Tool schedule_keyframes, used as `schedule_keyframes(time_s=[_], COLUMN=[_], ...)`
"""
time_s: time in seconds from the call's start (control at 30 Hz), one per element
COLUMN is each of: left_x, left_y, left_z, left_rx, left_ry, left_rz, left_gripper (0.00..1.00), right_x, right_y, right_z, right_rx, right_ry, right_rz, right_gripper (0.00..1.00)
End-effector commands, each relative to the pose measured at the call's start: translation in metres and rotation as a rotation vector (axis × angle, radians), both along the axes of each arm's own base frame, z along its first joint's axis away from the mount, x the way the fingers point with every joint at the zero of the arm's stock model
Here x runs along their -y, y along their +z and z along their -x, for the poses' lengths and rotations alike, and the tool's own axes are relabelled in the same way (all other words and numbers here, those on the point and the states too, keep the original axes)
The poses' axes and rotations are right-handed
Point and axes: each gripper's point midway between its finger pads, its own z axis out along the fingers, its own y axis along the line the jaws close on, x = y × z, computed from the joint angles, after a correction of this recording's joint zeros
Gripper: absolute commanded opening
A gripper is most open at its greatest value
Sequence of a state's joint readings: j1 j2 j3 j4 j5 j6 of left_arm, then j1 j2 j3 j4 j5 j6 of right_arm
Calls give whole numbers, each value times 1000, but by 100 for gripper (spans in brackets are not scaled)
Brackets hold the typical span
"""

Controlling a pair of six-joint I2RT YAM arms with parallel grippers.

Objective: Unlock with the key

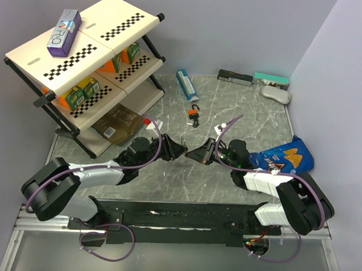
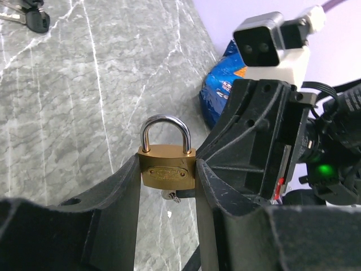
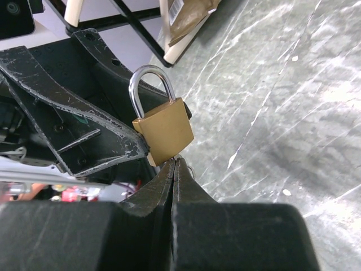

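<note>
My left gripper (image 1: 181, 150) is shut on the small brass padlock (image 2: 167, 166), gripping its body by both sides with the silver shackle upright. The padlock also shows in the right wrist view (image 3: 166, 130). My right gripper (image 1: 191, 154) is shut, its tips (image 3: 176, 161) pressed up against the padlock's underside. A small silver metal piece (image 2: 171, 196) with a thin wire ring sticks out of the padlock's bottom at those tips. The key cluster (image 2: 34, 18) with black heads lies on the table, far from both grippers (image 1: 219, 130).
An orange padlock (image 1: 195, 115) lies further back. A blue chips bag (image 1: 282, 158) is at the right. A shelf rack (image 1: 82, 65) stands back left with a brown packet (image 1: 116, 124) at its foot. A blue tube box (image 1: 186, 85) lies near the back wall.
</note>
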State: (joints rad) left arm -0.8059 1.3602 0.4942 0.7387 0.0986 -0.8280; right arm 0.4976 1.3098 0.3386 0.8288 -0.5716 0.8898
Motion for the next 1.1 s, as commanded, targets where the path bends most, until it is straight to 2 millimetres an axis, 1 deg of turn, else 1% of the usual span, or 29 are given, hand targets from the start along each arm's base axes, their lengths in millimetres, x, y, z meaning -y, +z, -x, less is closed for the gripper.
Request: schedule_keyframes(time_s=[0.0,0.03,0.1,0.13,0.17,0.2,0.23,0.27,0.3,0.33,0.37,0.4,0.43,0.47,0.5,0.57,0.6,0.67,0.8,0.87,0.97,1.07], left_x=[29,29,30,28,29,29,24,27,27,25,28,29,28,31,31,31,31,31,29,29,29,28], left_y=[38,37,35,23,25,22,1,5,1,-6,-4,-5,-12,-9,-10,-9,-8,-6,-7,-8,-8,-7], left_z=[72,72,64,62,50,44,41,31,28,28,24,22,22,20,19,18,17,17,16,16,15,15], left_rx=[55,47,22,-27,-45,-72,-166,-179,-199,-244,-255,-269,-301,-304,-310,-316,-314,-312,-314,-316,-315,-313], left_ry=[-363,-358,-317,-298,-239,-208,-162,-125,-108,-92,-82,-75,-65,-62,-56,-49,-44,-42,-31,-29,-28,-25], left_rz=[115,110,94,50,38,18,-54,-67,-88,-113,-114,-118,-136,-132,-135,-131,-130,-128,-137,-140,-142,-141], left_gripper=[1,1,1,1,1,1,1,1,1,1,1,1,1,1,1,1,1,1,1,1,1,1], right_x=[12,11,12,12,12,11,13,10,9,10,6,5,5,2,1,2,1,-1,-5,-8,-10,-12], right_y=[57,57,57,60,61,61,64,59,59,62,62,56,60,59,55,54,49,47,42,43,42,40], right_z=[-44,-43,-45,-45,-43,-41,-42,-39,-38,-40,-35,-34,-33,-32,-29,-33,-31,-30,-29,-27,-27,-27], right_rx=[138,139,155,173,207,222,265,264,276,319,333,326,359,369,365,381,372,378,369,370,368,369], right_ry=[-167,-164,-166,-166,-160,-155,-166,-156,-157,-174,-164,-164,-165,-171,-169,-195,-190,-186,-175,-169,-163,-158], right_rz=[-109,-112,-99,-95,-83,-73,-49,-22,-2,24,41,72,96,114,139,180,200,216,224,219,224,233], right_gripper=[0,0,0,0,0,0,0,0,0,0,0,0,0,1,2,5,6,7,13,15,22,25])
